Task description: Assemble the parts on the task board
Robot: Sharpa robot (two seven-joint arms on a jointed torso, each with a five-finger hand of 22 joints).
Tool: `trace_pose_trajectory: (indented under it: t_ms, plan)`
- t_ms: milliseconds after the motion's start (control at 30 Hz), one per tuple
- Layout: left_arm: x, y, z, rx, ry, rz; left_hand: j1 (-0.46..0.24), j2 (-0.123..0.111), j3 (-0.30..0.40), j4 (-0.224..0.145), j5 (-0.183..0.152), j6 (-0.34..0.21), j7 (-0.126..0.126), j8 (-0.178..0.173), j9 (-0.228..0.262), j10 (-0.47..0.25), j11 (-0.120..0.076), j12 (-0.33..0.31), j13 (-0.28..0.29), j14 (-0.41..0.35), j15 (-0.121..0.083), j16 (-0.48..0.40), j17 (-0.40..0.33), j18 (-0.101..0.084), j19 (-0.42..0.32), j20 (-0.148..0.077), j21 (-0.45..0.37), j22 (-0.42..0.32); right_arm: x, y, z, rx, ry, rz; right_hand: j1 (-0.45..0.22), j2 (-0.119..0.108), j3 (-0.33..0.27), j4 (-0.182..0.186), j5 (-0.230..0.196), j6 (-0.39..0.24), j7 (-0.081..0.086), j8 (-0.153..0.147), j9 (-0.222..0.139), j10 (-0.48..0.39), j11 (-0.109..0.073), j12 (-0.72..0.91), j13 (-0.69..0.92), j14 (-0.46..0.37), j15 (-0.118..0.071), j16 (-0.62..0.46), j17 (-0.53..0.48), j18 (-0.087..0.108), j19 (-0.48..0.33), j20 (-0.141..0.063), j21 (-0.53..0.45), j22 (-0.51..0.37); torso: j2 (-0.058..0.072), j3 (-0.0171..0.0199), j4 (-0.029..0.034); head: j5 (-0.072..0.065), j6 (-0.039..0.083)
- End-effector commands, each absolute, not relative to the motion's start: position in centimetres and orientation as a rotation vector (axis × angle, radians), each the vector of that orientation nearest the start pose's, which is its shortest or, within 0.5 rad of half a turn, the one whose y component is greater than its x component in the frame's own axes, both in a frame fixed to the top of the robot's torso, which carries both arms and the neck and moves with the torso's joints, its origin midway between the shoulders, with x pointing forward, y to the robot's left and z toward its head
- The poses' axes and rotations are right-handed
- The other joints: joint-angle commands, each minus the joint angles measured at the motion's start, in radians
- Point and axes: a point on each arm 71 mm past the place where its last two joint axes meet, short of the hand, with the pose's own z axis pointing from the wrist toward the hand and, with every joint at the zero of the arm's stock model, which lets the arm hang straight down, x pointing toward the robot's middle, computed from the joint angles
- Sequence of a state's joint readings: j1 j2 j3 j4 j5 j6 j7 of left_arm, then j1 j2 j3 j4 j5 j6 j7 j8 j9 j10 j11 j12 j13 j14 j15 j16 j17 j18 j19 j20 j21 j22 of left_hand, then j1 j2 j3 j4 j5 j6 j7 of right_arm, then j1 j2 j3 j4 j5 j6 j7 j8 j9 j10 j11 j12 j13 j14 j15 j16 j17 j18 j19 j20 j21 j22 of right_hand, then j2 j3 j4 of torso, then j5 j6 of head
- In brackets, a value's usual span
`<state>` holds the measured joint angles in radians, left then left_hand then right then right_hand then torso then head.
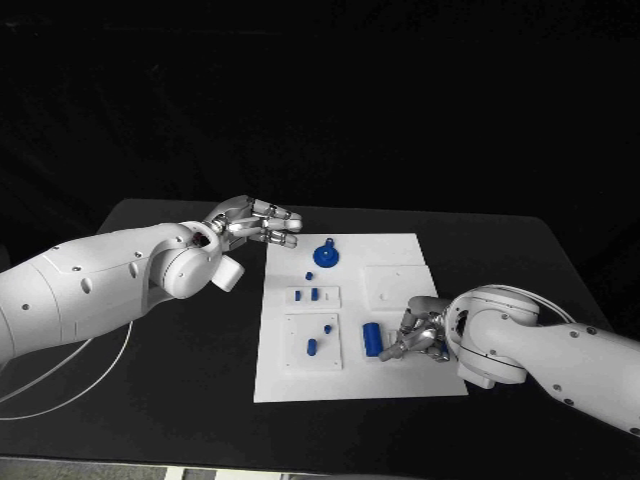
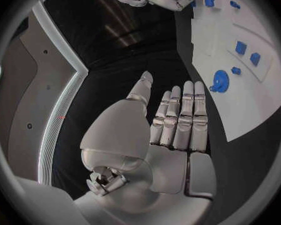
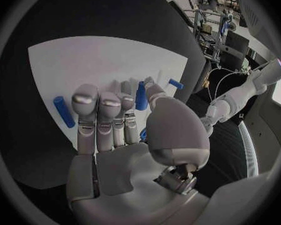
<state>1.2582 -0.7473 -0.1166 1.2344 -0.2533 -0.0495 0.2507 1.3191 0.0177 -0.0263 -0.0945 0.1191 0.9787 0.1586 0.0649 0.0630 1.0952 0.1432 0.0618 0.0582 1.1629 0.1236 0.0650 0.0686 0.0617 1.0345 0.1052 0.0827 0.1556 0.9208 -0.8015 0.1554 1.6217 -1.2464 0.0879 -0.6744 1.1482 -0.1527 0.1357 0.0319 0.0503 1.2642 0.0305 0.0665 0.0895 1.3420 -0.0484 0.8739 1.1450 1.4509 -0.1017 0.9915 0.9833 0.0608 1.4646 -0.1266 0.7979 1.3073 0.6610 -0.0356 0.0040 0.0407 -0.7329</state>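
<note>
The white task board lies mid-table. My left hand hovers off its far left corner with its fingers stretched out and nothing in them. My right hand is low over the board's near right part. It holds nothing between thumb and fingers. A blue cylinder lies flat just left of that hand, also seen as the blue cylinder beside the fingers. A round blue part with a tab sits at the board's far side, near my left hand.
Small blue parts stand in a raised white block at the board's left. Two more blue parts sit on the block nearer me. A white cable loops on the black table at the left.
</note>
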Motion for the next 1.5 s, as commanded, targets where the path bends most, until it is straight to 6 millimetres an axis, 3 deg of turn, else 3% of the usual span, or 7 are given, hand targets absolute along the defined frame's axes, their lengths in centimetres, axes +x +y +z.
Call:
trace_pose_trajectory:
  t_ms: [33,400,600,700,800,967,1500]
  plan:
    - [53.3,23.2,-19.8,-0.841,1.729,-1.406,0.003,0.007,0.003,0.005,0.003,-0.006,-0.002,-0.002,-0.001,-0.008,-0.002,0.001,0.001,-0.008,0.001,-0.003,0.001,-0.006,0.006,0.003,0.004,-0.002,42.2,-18.3,-27.9,0.194,2.375,0.349,0.011,0.002,-0.004,0.001,-0.002,0.0,0.006,-0.002,0.002,0.006,0.0,-0.001,0.001,0.0,-0.005,-0.002,0.0,-0.013,0.05,-0.005,0.005,0.097,0.0,0.0006,-0.0014,0.0,0.001]
    - [53.3,23.3,-19.8,-0.846,1.714,-1.407,0.002,0.004,0.002,0.003,0.002,-0.004,-0.002,-0.001,-0.001,-0.007,-0.002,0.001,0.001,-0.007,0.001,-0.002,0.001,-0.006,0.006,0.003,0.005,-0.003,43.1,-20.1,-24.1,0.281,2.23,0.412,0.012,-0.02,-0.001,0.056,-0.002,-0.047,0.018,-0.002,0.021,0.002,0.007,0.025,0.025,0.002,-0.002,0.003,0.012,-0.008,0.053,-0.002,0.018,0.099,0.0,0.0041,-0.0036,-0.013,0.01]
    - [53.2,23.6,-19.6,-0.88,1.68,-1.428,0.017,0.003,0.006,-0.015,0.001,0.017,-0.006,-0.001,0.0,0.006,-0.007,0.001,0.001,0.007,-0.004,-0.002,0.002,-0.008,0.01,-0.001,0.008,-0.003,44.5,-22.7,-22.7,0.364,2.151,0.368,0.033,0.011,0.036,0.054,-0.001,-0.08,0.027,-0.003,0.018,0.007,0.011,0.035,0.03,0.003,0.001,0.004,0.014,-0.008,0.054,0.0,0.024,0.101,0.0,0.0047,-0.0059,-0.028,0.015]
    - [53.2,23.8,-19.5,-0.89,1.664,-1.434,0.018,0.007,0.008,-0.019,0.001,0.029,-0.01,0.001,0.0,0.018,-0.012,0.002,0.0,0.013,-0.007,-0.001,0.003,-0.01,0.011,-0.003,0.009,-0.003,45.0,-24.5,-22.6,0.386,2.132,0.306,0.036,0.011,0.089,0.03,-0.002,-0.073,0.028,-0.003,0.019,0.007,0.012,0.036,0.031,0.003,0.002,0.003,0.013,-0.008,0.054,0.002,0.024,0.101,-0.001,0.0059,-0.0068,-0.029,0.014]
    - [53.1,23.9,-19.5,-0.896,1.654,-1.439,0.014,0.016,0.011,-0.024,0.002,0.037,-0.015,-0.001,0.0,0.067,-0.027,0.001,-0.001,0.032,-0.016,0.0,0.004,-0.014,0.014,-0.01,0.013,-0.002,45.3,-26.1,-22.7,0.383,2.133,0.229,0.031,0.016,0.109,0.02,-0.002,-0.062,0.021,-0.001,0.021,0.01,0.008,0.045,0.037,0.004,0.001,0.004,0.014,-0.008,0.054,0.002,0.027,0.101,-0.001,0.0059,-0.0069,-0.032,0.015]
    - [52.9,24.0,-19.5,-0.894,1.646,-1.45,0.015,0.02,0.016,-0.035,0.001,0.062,-0.023,-0.001,-0.001,0.067,-0.028,-0.001,0.0,0.031,-0.017,-0.001,0.002,-0.022,0.012,-0.015,0.014,-0.002,45.3,-27.7,-23.0,0.34,2.163,0.13,0.018,0.022,0.126,-0.009,-0.002,-0.046,0.016,-0.002,0.027,0.021,0.005,0.09,0.07,0.006,0.001,0.018,0.027,-0.011,0.052,0.001,0.034,0.102,-0.001,0.0052,-0.0076,-0.033,0.016]
    - [52.4,23.8,-19.9,-0.843,1.66,-1.433,0.011,0.016,-0.042,-0.04,0.015,0.081,-0.028,-0.002,0.0,0.073,-0.029,-0.001,0.0,0.037,-0.018,-0.001,0.002,-0.019,0.019,-0.016,0.023,-0.001,43.8,-27.1,-25.4,0.292,2.242,0.101,-0.005,-0.006,0.14,0.006,-0.001,-0.065,0.023,-0.002,0.028,0.016,0.01,0.088,0.078,0.004,0.004,0.017,0.028,-0.009,0.05,0.004,0.033,0.101,-0.003,0.0019,-0.0058,-0.037,0.017]
